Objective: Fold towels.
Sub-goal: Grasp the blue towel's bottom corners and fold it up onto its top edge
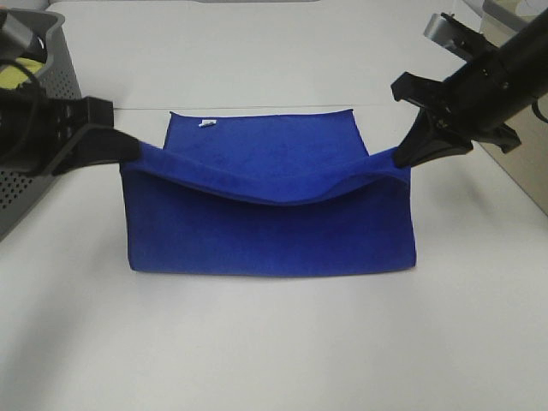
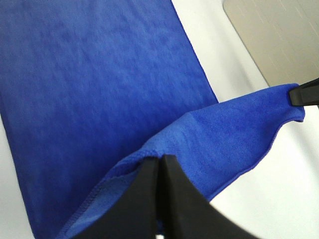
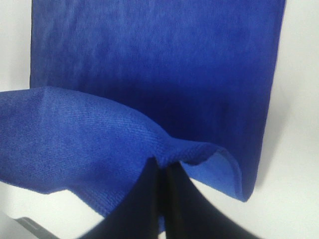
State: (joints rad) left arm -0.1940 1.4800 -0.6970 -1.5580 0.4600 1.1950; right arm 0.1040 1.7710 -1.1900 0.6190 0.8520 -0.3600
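A royal-blue towel (image 1: 274,223) lies on the white table, its near half lifted and carried over the far half, sagging in the middle. A small white tag (image 1: 206,125) shows near its far left corner. My left gripper (image 1: 135,151) is shut on the lifted edge's left corner, seen close in the left wrist view with the fingertips (image 2: 167,164) pinched on the towel (image 2: 99,89). My right gripper (image 1: 402,158) is shut on the right corner; in the right wrist view its fingers (image 3: 159,172) clamp the towel (image 3: 149,64) hem.
A grey perforated basket (image 1: 51,86) stands at the far left with a yellow-green cloth (image 1: 21,73) inside. A grey object (image 1: 514,13) sits at the far right corner. A beige box stands close behind the right arm.
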